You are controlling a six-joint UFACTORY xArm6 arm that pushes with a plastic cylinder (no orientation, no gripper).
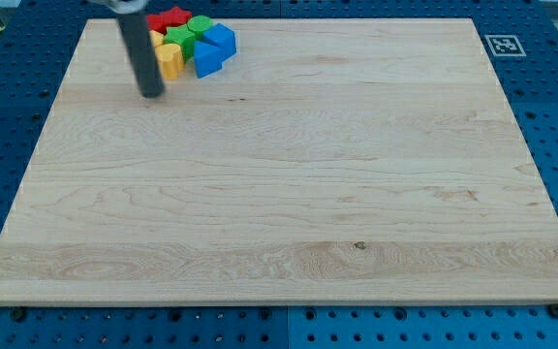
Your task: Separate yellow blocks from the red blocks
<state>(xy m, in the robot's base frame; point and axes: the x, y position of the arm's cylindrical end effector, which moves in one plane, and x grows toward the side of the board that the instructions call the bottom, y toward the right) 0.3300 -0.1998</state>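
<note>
A dark rod ends in my tip (pixel 151 94), a gripperless end effector grasping nothing, just left of a tight block cluster at the table's (pixel 289 213) top. The rod partly hides one yellow block (pixel 170 60); its long axis is unclear. A red star (pixel 170 18), green blocks (pixel 192 31) and blue blocks (pixel 213 50) crowd beyond.

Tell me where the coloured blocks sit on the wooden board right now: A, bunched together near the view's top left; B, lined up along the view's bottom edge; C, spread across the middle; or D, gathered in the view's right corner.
A: the red star block, green block, blue blocks and yellow block are bunched at the board's top left, with my tip just to their lower left.
</note>
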